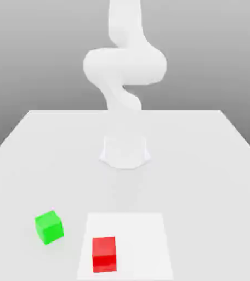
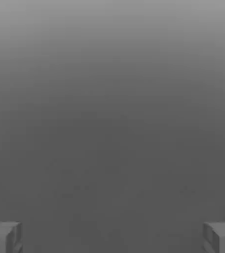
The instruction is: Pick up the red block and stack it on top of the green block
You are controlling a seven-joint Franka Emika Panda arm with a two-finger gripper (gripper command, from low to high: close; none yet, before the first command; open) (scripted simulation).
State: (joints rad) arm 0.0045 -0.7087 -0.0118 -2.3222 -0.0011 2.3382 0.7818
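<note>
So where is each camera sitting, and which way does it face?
Exterior view: off the arm, looking down over the table toward the arm; the green block and red block lie nearer the camera than the arm's base.
Hand view: on the hand, looking out past the open gripper, whose fingers stand wide apart, into plain grey, perhaps background.
Shared: both show parts of one robot; I can't match any object between them.
</note>
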